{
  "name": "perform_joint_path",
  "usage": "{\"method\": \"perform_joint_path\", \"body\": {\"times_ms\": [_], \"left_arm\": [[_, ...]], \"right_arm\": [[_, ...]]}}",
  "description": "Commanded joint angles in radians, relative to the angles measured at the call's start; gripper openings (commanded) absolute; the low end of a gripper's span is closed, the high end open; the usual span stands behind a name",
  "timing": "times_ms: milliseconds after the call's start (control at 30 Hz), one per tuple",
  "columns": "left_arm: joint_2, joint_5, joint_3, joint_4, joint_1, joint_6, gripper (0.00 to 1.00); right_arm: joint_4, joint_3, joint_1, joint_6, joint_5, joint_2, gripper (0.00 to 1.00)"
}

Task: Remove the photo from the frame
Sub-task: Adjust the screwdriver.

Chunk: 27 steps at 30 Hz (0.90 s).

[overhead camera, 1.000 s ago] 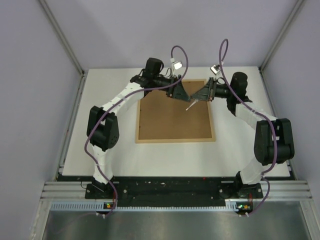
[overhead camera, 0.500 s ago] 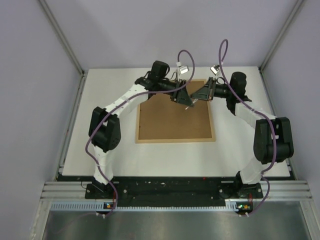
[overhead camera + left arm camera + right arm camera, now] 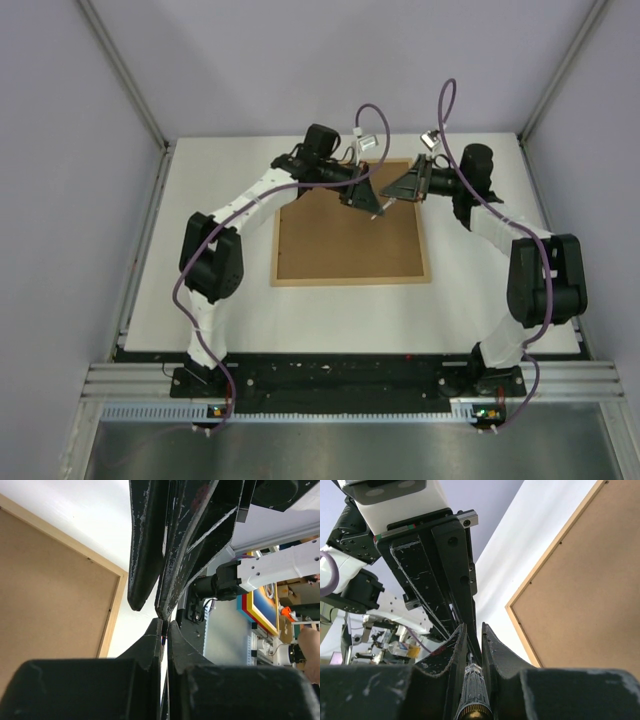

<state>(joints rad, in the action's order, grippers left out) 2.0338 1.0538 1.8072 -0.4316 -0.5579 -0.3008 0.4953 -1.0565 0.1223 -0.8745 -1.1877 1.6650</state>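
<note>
Light-wood rectangular picture frame point(image 3: 350, 281) lies back-up near the far edge of the white bench point(image 3: 350, 320), brown backing board point(image 3: 345, 240) showing, photo hidden. The right end effector point(image 3: 472, 627) is clamped on a thin knurled metal screwdriver point(image 3: 472, 690); left end effector point(image 3: 165, 626) pinched nearly together.

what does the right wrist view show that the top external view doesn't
Only the right wrist view: a screwdriver with a knurled metal handle, clamped in the right tool; from above it is just a pale sliver. Only the top external view: the whole frame lying back-up on the white table, and the full left arm and right arm. Both: the brown backing board, one frame corner, and the left tool meeting the right tool tip to tip over the board's right part.
</note>
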Motion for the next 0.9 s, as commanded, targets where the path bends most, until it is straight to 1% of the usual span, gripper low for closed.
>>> {"method": "perform_joint_path", "body": {"times_ms": [0,67,100,133,167,200,267,333,400,433,467,533,667,800,867], "left_arm": [[0.017,0.002,0.053,-0.028,-0.007,0.029,0.0],[0.017,0.002,0.058,-0.041,-0.01,0.035,0.0],[0.016,0.002,0.064,-0.064,-0.008,0.054,0.0],[0.016,0.002,0.076,-0.099,-0.01,0.08,0.0],[0.011,-0.001,0.09,-0.158,-0.008,0.125,0.0],[0.006,-0.009,0.11,-0.215,-0.008,0.181,0.0],[-0.015,-0.021,0.126,-0.333,-0.008,0.28,0.0],[-0.04,-0.026,0.123,-0.43,-0.005,0.385,0.0],[-0.061,-0.018,0.116,-0.51,-0.005,0.468,0.0],[-0.07,-0.011,0.116,-0.542,-0.007,0.511,0.0],[-0.081,0.0,0.116,-0.585,-0.008,0.557,0.0],[-0.096,0.008,0.119,-0.624,-0.01,0.592,0.0],[-0.115,0.009,0.124,-0.648,-0.01,0.615,0.0],[-0.115,0.002,0.144,-0.685,-0.016,0.647,0.0],[-0.115,-0.002,0.144,-0.693,-0.02,0.652,0.0]], "right_arm": [[0.054,-0.04,0.005,0.005,0.003,-0.021,0.0],[0.031,-0.048,0.005,0.02,-0.006,-0.022,0.0],[-0.025,-0.065,0.004,0.061,-0.018,-0.022,0.08],[-0.116,-0.095,0.002,0.127,-0.027,-0.024,0.24],[-0.271,-0.132,-0.001,0.288,-0.026,-0.03,0.38],[-0.429,-0.172,-0.006,0.419,-0.015,-0.036,0.46],[-0.674,-0.223,-0.026,0.595,-0.01,-0.053,0.56],[-0.818,-0.267,-0.045,0.707,-0.064,-0.054,0.58],[-1.06,-0.336,-0.05,0.868,-0.108,-0.034,0.61],[-1.18,-0.383,-0.046,1.017,-0.119,-0.021,0.61],[-1.292,-0.429,-0.039,1.122,-0.124,-0.007,0.62],[-1.447,-0.473,-0.02,1.267,-0.116,0.021,0.61],[-1.743,-0.542,0.063,1.535,-0.112,0.082,0.61],[-1.888,-0.579,0.118,1.677,-0.107,0.134,0.61],[-1.911,-0.576,0.131,1.698,-0.111,0.141,0.61]]}}
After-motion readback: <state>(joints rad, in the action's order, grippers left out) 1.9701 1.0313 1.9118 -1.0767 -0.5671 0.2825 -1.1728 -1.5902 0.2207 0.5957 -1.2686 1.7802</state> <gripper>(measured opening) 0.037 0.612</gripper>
